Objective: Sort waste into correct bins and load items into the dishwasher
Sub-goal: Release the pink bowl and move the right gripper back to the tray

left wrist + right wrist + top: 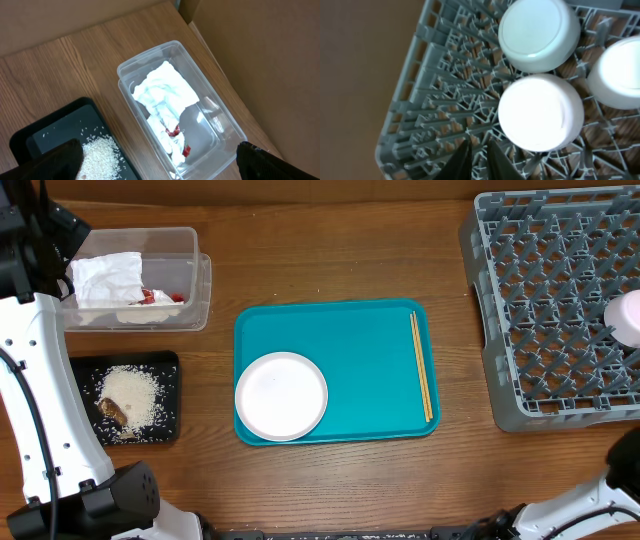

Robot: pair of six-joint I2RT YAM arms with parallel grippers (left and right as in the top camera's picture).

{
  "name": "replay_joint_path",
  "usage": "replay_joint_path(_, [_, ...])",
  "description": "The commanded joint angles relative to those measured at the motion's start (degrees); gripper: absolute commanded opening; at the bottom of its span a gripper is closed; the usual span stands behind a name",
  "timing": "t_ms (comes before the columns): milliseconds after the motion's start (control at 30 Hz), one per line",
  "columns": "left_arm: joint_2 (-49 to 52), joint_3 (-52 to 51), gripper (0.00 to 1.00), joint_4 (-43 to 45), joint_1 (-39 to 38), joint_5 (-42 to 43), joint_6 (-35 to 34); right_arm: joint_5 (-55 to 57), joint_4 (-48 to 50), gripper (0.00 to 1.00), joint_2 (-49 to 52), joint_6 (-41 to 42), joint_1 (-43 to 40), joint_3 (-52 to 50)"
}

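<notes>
The left arm [30,380] rises along the left edge of the table, with its wrist over the far-left corner and tilted downward. The left gripper [159,152] hangs there with its jaws spread wide, one dark finger [65,162] on each side of its camera's view, and it holds nothing. Below it is the clear plastic tub [147,52], which holds the crumpled white napkin [162,87] and the small red wrapper [174,131] tucked against the napkin's lower end. Just beside the tub is the flat black tray [168,380], carrying a heap of white rice [135,392] with the brown food scrap [113,412] at its edge.

The right arm [590,500] reaches up from the near-right corner towards the grey dish rack [435,100]. The right gripper [479,155] points down over the pegs, its two tips drawn nearly together with nothing between them. Just ahead of the tips a white bowl [540,112] sits upside down on the rack. A pale grey-green bowl [540,32] is beyond it and another white piece [620,75] lies to one side.

The teal tray [370,370] is in the middle of the table. On it, the white plate [281,396] sits in the near-left corner and the wooden chopsticks [421,365] lie along the right rim.
</notes>
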Motion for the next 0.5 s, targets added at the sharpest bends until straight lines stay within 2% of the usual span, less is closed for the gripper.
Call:
replay_joint_path(0, [0.26, 0.11, 1.00, 0.02, -0.04, -0.98, -0.35, 5.64, -1.46, 0.12, 2.38, -0.81, 3.32, -0.20])
replay_joint_path(133, [0.26, 0.11, 1.00, 0.02, -0.04, -0.98, -0.35, 5.03, -3.06, 0.10, 1.68, -1.97, 6.88, -0.17])
replay_joint_path(333, [0.26, 0.11, 1.00, 0.02, -0.04, -0.98, -0.35, -6.80, -6.60, 0.09, -5.40, -6.73, 12.11, -0.17])
replay_joint_path(367, [0.26, 0.11, 1.00, 0.02, -0.04, -0.98, -0.35, -9.31, -7.69, 0.12, -6.71, -8.04, 13.22, -0.17])
replay_joint_path(400, [0.26, 0.11, 1.00, 0.02, -0.04, -0.98, -0.35, -11.65, -9.11, 0.19, -7.89, -9.53, 14.45, -0.17])
replay_joint_path(433, [0.26, 0.11, 1.00, 0.02, -0.04, -0.98, -0.35, -13.73, -11.06, 0.31, -9.18, -11.50, 16.15, -0.17])
replay_joint_path(467, [0.26, 0.11, 1.00, 0.02, -0.04, -0.98, -0.35, -14.40, -12.66, 0.48, -10.03, -13.00, 17.59, -0.17])
